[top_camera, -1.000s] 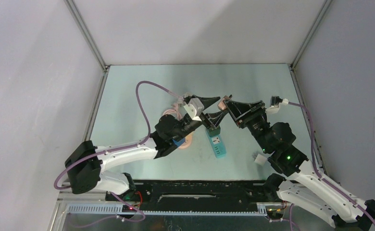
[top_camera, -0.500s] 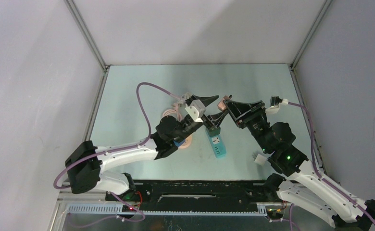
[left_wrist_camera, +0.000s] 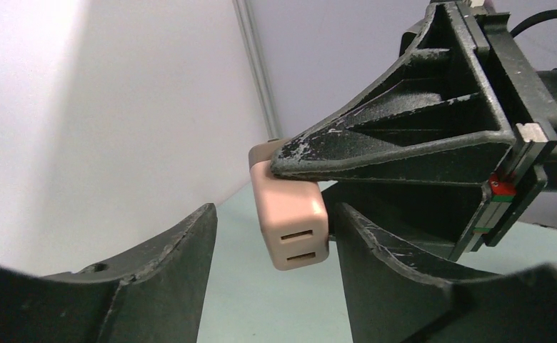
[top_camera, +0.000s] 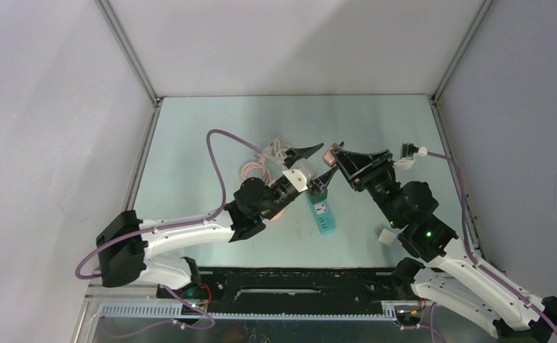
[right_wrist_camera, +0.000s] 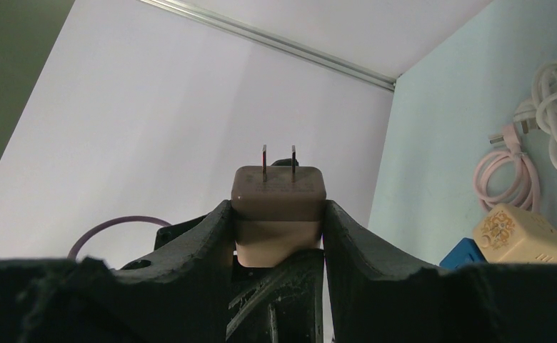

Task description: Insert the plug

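Aloft, the plug is held beyond the power strip's far end.
The plug [right_wrist_camera: 278, 196] is clamped in the right end effector [right_wrist_camera: 278, 214], prongs directed outward past its fingertips. The left end effector [left_wrist_camera: 274, 214] is spread wide around it. The power strip [top_camera: 321, 211] is laid lengthwise near-to-far on the surface [top_camera: 204, 143], toward the arm bases.

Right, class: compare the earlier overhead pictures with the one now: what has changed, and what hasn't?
The left hand spread its fingers wider around the plug and its wrist swung nearer the power strip. The right hand kept its grip on the plug, in the same place; the strip and coiled cords stayed put.
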Controlling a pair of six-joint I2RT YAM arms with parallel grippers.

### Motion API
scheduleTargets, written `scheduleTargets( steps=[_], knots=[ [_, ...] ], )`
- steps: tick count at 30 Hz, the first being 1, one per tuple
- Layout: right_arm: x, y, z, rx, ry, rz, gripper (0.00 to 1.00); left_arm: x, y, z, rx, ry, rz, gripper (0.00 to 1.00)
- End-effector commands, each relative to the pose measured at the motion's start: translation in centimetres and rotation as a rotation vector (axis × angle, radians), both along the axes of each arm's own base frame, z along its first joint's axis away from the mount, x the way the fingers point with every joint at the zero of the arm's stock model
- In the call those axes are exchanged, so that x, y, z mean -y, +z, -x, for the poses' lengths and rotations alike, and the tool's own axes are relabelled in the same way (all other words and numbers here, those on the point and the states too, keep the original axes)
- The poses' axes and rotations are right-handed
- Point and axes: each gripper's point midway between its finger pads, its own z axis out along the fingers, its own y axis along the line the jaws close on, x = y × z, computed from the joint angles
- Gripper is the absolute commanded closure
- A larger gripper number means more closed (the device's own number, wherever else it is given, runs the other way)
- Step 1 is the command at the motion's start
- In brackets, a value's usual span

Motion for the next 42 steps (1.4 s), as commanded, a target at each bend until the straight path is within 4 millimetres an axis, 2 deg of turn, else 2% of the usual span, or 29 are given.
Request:
scheduleTargets(
  steps=[1,6,11,14,15,18,22,23,24,26,29,30,34,38,42],
  knots=[
    [0.4,1.3,0.1,0.026,-0.007,-0.045,0.79,-1.5,4.3,-0.1,0.071,0.056,0.068,0.37],
    [0.3,1.3,0.2,0.029,-0.004,-0.044,0.79,-1.5,4.7,0.2,0.074,0.041,0.085,0.43],
    [0.5,1.3,0.2,0.03,-0.008,-0.042,0.79,-1.6,4.8,0.2,0.075,0.041,0.096,0.35],
    [0.4,1.3,0.3,0.03,-0.003,-0.042,0.79,-1.7,5.0,0.3,0.096,0.044,0.089,0.36],
    [0.4,1.3,0.3,0.03,0.0,-0.042,0.79,-1.8,5.0,0.3,0.103,0.047,0.087,0.39],
    [0.3,1.2,0.3,0.027,0.003,-0.042,0.79,-1.8,5.0,0.3,0.104,0.045,0.079,0.58],
    [0.3,1.1,0.3,0.03,0.004,-0.029,0.79,-1.9,4.9,0.4,0.1,0.047,0.073,0.97],
    [0.4,1.0,0.2,0.035,0.0,-0.017,0.77,-2.0,4.8,0.3,0.092,0.053,0.077,1.0],
    [0.5,0.8,0.2,0.039,-0.005,0.0,0.68,-2.3,4.8,0.1,0.077,0.067,0.09,1.0],
    [1.1,0.3,0.0,0.041,-0.028,0.037,0.4,-3.2,4.7,-0.3,0.042,0.102,0.118,1.0],
    [2.0,-0.8,-0.4,0.028,-0.055,0.098,0.05,-4.4,4.2,-0.9,-0.001,0.153,0.118,1.0],
    [2.3,-1.2,-0.5,0.026,-0.06,0.123,0.01,-4.7,3.8,-1.2,-0.017,0.17,0.1,1.0],
    [4.0,-3.6,-1.1,0.014,-0.087,0.268,0.01,-6.2,0.7,-2.1,-0.12,0.227,-0.027,1.0],
    [5.6,-7.0,-1.7,-0.038,-0.072,0.425,0.0,-9.1,-3.2,-3.0,-0.294,0.284,-0.122,1.0],
    [6.4,-10.3,-2.3,-0.094,-0.007,0.547,0.0,-13.0,-7.4,-3.1,-0.538,0.374,-0.16,1.0]
  ],
)
